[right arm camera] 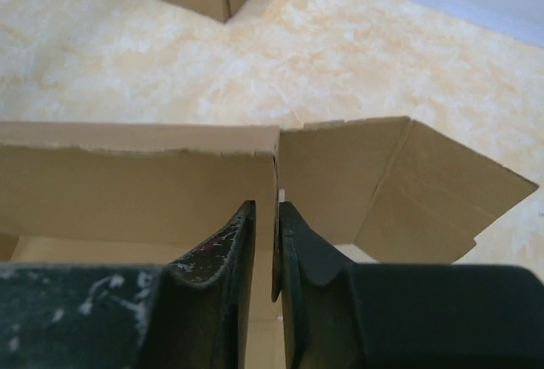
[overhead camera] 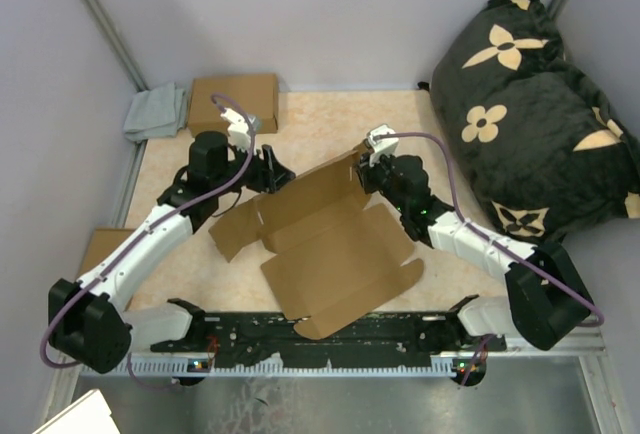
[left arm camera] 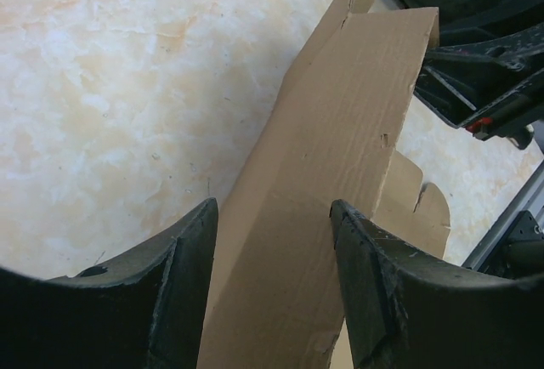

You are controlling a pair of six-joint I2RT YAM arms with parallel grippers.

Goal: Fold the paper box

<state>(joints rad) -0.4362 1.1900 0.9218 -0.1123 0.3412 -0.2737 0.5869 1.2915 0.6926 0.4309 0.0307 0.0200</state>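
Note:
The paper box is a brown cardboard blank lying half folded in the middle of the table, with its far wall raised. My left gripper is open at the far wall's left end. In the left wrist view the wall strip runs between its spread fingers, touching neither. My right gripper is at the wall's right end. In the right wrist view it is shut on a thin upright cardboard flap edge where the wall meets a side flap.
A small folded cardboard box and a grey cloth lie at the back left. A black cushion with beige flowers fills the back right. Another cardboard piece lies at the left edge. A black rail runs along the front.

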